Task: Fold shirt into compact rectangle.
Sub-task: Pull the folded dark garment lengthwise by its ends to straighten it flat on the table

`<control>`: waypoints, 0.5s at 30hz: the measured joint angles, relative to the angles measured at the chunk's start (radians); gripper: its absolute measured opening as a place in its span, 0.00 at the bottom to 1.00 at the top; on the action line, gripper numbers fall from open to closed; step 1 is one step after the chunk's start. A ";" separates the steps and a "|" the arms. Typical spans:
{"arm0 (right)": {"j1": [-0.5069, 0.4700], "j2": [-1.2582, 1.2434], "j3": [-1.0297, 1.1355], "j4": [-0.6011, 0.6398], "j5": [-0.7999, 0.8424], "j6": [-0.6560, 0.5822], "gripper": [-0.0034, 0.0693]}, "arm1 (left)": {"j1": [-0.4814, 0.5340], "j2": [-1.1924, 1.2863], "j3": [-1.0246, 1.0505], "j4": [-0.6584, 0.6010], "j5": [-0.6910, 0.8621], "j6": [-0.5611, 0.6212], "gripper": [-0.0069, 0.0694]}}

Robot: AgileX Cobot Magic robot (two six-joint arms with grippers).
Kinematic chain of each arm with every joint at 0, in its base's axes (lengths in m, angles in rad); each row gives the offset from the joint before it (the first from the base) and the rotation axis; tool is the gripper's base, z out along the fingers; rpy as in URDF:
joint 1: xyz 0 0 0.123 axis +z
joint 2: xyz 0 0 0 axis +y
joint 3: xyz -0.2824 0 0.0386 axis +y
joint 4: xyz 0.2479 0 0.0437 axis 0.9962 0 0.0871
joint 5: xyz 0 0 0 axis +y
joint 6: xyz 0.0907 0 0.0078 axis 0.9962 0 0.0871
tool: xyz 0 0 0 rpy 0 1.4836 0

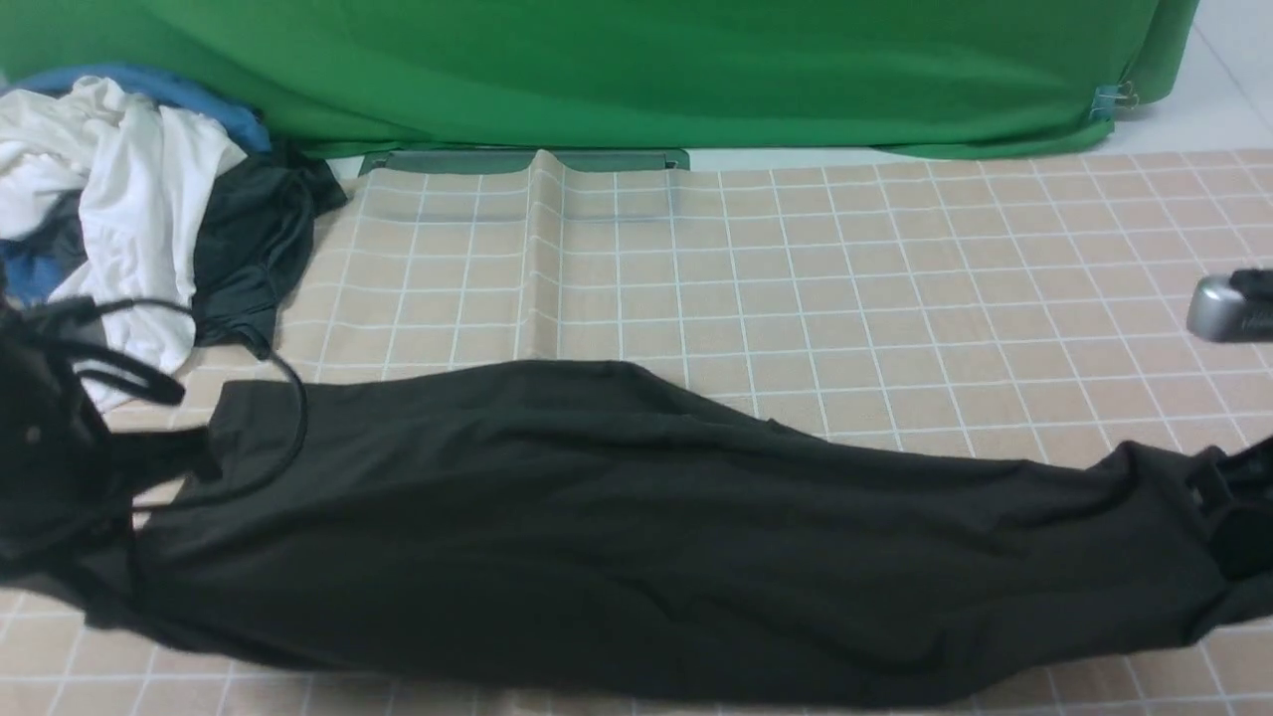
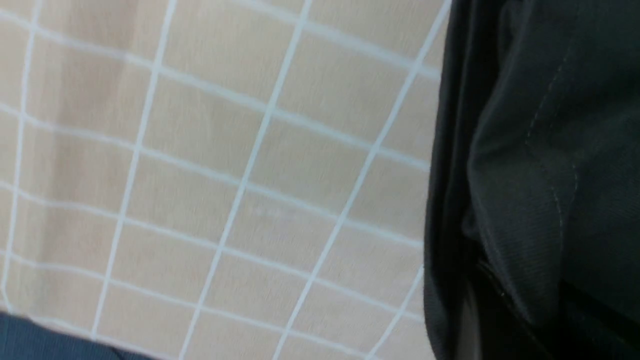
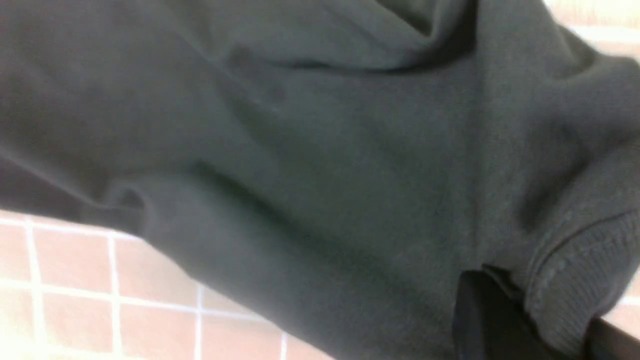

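Black T-shirt (image 1: 617,527) stretched sideways across checked bench (image 1: 796,298), near front edge, wrinkled. Left fingers (image 1: 174,455) closed on shirt's left end. Right fingers (image 3: 482,325) clamped on right end, beside ribbed collar (image 3: 575,280). Pile of clothes (image 1: 119,199) at far left corner; green backdrop (image 1: 636,70) behind.

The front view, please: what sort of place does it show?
Probably a staged robot test bench, not a home: a green backdrop, a checked table cover, and a pile of other clothes beside the black shirt.
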 joint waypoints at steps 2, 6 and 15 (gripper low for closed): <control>0.000 -0.001 0.040 -0.028 -0.009 0.001 0.11 | 0.000 -0.004 0.050 0.000 -0.005 0.000 0.12; 0.000 -0.003 0.131 -0.083 -0.089 0.024 0.11 | 0.000 -0.004 0.130 0.000 -0.083 0.000 0.12; 0.000 -0.003 0.211 -0.103 -0.172 0.042 0.11 | 0.001 -0.005 0.185 0.008 -0.185 0.000 0.15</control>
